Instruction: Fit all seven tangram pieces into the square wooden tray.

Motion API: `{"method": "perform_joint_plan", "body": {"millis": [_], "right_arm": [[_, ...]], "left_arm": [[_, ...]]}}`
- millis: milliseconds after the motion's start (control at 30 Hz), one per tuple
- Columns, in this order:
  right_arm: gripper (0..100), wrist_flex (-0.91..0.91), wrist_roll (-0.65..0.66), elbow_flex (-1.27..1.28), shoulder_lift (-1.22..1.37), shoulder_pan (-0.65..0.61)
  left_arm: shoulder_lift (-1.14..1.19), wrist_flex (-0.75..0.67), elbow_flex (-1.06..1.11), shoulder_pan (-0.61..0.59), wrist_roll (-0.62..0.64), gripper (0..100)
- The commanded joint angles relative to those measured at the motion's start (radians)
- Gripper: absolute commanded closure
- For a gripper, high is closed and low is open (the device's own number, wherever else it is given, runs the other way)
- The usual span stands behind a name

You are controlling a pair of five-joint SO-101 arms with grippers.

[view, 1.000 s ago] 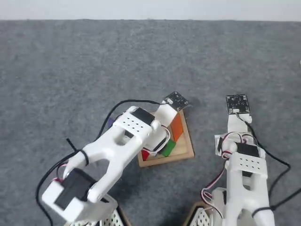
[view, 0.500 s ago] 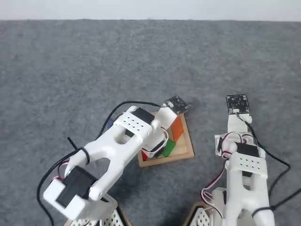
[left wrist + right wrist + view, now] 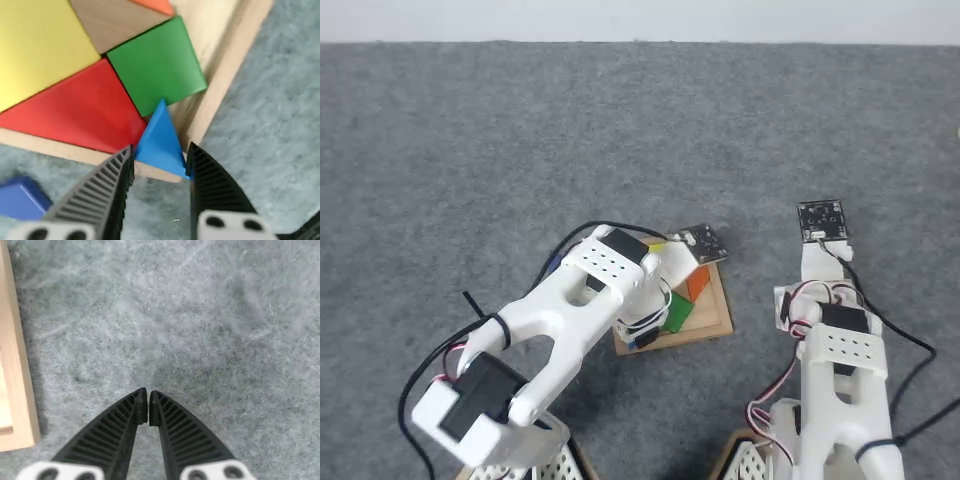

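High view puts the left gripper (image 3: pixel 160 149) at the 7 o'clock corner of the tray (image 3: pixel 718 318), clenched on the small blue triangle (image 3: pixel 159 134) — five pieces (image 3: pixel 155 65) seated, one blue piece (image 3: pixel 20 197) outside — right gripper (image 3: pixel 148 407) closed, empty.

High view: the left arm (image 3: pixel 590 300) covers most of the wooden tray (image 3: pixel 715 322). The tray's far rim and the side beneath the arm are hidden, and the pieces under the arm cannot be counted. The green piece (image 3: pixel 677 312) and orange piece (image 3: pixel 697 283) are partly covered. Both arm bases are cut off by the lower edge.

Left wrist view: the yellow piece (image 3: pixel 40 45), the orange piece and the tray rim run out of frame. The blue triangle (image 3: pixel 160 135) has its near corners hidden behind the fingers (image 3: pixel 107 185) of the left gripper (image 3: pixel 160 152). A dark blue piece (image 3: pixel 20 197) on the carpet (image 3: pixel 280 100) is cut off at the edge, so its shape cannot be told.

Right wrist view: the tray is cut off at the edge.
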Motion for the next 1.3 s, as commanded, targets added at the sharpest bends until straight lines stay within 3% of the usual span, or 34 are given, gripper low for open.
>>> {"method": "perform_joint_plan", "body": {"millis": [0, 333, 700, 1267], "right_arm": [[99.2, -0.019, 0.012, -0.009, -0.031, -0.005], [99.2, -0.019, 0.011, -0.009, -0.031, -0.005], [99.2, -0.019, 0.011, -0.009, -0.031, -0.005], [99.2, -0.019, 0.009, -0.009, -0.031, -0.005]], "left_arm": [[-0.044, 0.017, -0.061, -0.009, -0.094, 83], [-0.034, 0.101, -0.157, -0.003, -0.272, 83], [-0.035, 0.043, -0.217, -0.201, -0.13, 84], [-0.043, -0.028, -0.042, -0.175, -0.132, 84]]}}
